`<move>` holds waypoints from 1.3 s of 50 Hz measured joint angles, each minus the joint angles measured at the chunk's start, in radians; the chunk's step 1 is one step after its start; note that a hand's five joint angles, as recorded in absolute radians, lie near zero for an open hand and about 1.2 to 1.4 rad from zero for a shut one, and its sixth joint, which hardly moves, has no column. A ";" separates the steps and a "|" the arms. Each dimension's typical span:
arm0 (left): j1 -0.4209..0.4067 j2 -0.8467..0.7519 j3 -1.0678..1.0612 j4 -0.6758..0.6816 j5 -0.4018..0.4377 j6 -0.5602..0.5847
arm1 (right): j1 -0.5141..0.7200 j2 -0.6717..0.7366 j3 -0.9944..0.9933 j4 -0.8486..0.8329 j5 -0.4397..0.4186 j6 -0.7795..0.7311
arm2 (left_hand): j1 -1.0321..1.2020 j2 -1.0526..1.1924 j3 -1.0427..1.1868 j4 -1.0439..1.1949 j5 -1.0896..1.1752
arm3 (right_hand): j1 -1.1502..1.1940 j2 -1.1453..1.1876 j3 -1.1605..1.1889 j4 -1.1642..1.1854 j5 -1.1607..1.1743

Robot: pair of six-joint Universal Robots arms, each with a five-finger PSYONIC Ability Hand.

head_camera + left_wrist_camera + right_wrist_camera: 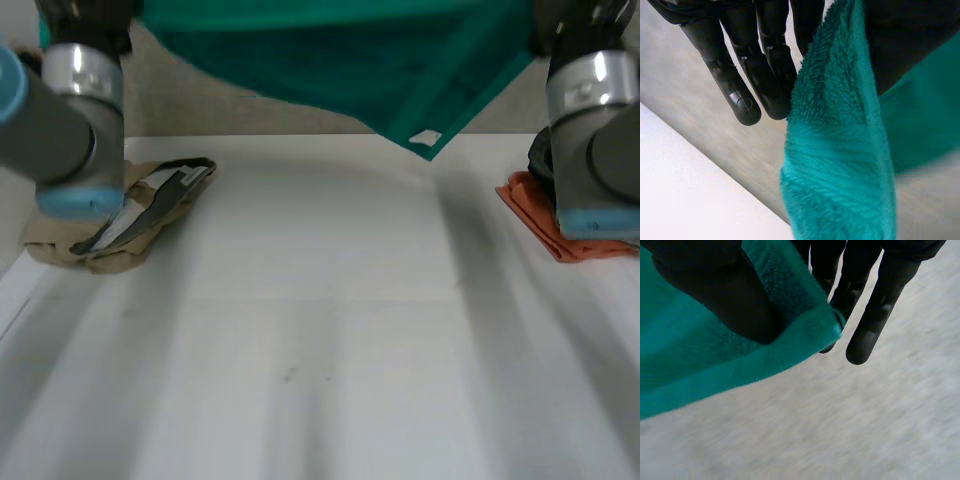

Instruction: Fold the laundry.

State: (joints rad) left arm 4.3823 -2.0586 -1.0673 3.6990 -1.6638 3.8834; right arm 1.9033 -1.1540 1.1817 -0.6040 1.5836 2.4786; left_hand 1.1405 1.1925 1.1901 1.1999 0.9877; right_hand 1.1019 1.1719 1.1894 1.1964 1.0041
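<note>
Above the far edge of the surface (320, 330), a green towel (350, 70) hangs spread between both raised arms and is clear of the surface. Its lowest corner, with a small white tag (427, 138), points down right of centre, and a hem band runs diagonally to that corner.

Left arm (65, 130) stands upright at the left side and right arm (600, 120) upright at the right side, both wrists up at towel height.

Left hand (765, 60): fingers nearly straight and pointing up and away, towel (840, 165) edge pinched between them and the thumb. The cloth hangs below the fingertips in a bunched fold.

Right hand (880, 295): fingers long and straight, thumb pressed onto the towel (705, 375) hem, clamping a corner against the fingers.

Both hands are grasping the towel, one at each upper end.

On the surface, a crumpled beige garment (130, 225) lies by the left arm, partly behind it. An orange cloth (535, 220) lies folded by the right arm. Something dark (540, 160) sits on it, possibly another garment, mostly hidden by the arm.
</note>
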 measured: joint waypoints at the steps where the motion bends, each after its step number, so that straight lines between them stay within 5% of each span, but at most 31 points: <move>1: 0.004 0.011 -0.080 -0.012 0.001 -0.023 | -0.002 0.000 0.045 0.047 -0.005 0.020 | 0.000 0.000 0.000 0.000 0.000 | 0.000 0.000 0.000 0.000 0.000; 18: -0.004 0.015 -0.629 -0.042 0.005 -0.031 | -0.068 -0.007 0.372 0.399 -0.134 0.100 | -0.032 -0.065 -0.064 -0.073 -0.031 | 0.000 0.000 0.000 0.002 0.002; 19: -0.003 0.013 -0.649 -0.045 0.006 -0.024 | -0.084 -0.007 0.386 0.426 -0.135 0.100 | -0.257 -0.287 -0.271 -0.283 -0.240 | 0.000 0.000 0.000 0.003 0.002; 23: 0.010 0.009 -0.685 -0.053 0.012 -0.006 | -0.118 -0.009 0.414 0.473 -0.136 0.102 | -0.515 -0.551 -0.536 -0.554 -0.519 | 0.000 0.000 0.000 0.003 0.002; 37: 0.112 0.015 -0.731 -0.058 0.064 0.005 | -0.160 -0.010 0.460 0.482 -0.138 0.108 | -0.623 -0.674 -0.667 -0.690 -0.654 | 0.000 0.000 0.000 0.003 0.002; 39: 0.121 0.037 -0.749 -0.057 0.065 0.005 | -0.159 -0.010 0.466 0.480 -0.139 0.110 | -0.571 -0.625 -0.627 -0.641 -0.605 | 0.000 0.000 0.000 0.003 0.002; 44: 0.146 0.111 -0.806 -0.057 0.066 0.005 | -0.159 -0.012 0.480 0.481 -0.144 0.116 | 0.003 -0.062 -0.062 -0.071 -0.048 | 0.000 0.000 0.000 0.003 0.002; 55: 0.155 0.344 -0.919 -0.174 0.088 0.008 | -0.168 -0.161 0.474 0.632 -0.140 0.009 | 0.004 0.000 -0.002 -0.004 -0.015 | 0.000 0.000 0.000 0.003 0.002; 65: 0.152 0.634 -0.915 -0.558 0.104 0.033 | -0.238 -0.453 0.459 1.027 -0.134 -0.306 | 0.004 0.000 -0.002 -0.003 -0.015 | 0.000 0.000 0.000 0.003 0.002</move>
State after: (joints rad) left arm 4.5347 -1.4249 -1.9819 3.1406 -1.5595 3.9161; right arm 1.6655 -1.6074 1.6407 0.4226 1.4497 2.1727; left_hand 1.1447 1.1921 1.1886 1.1971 0.9731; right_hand 1.1019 1.1719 1.1894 1.1989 1.0065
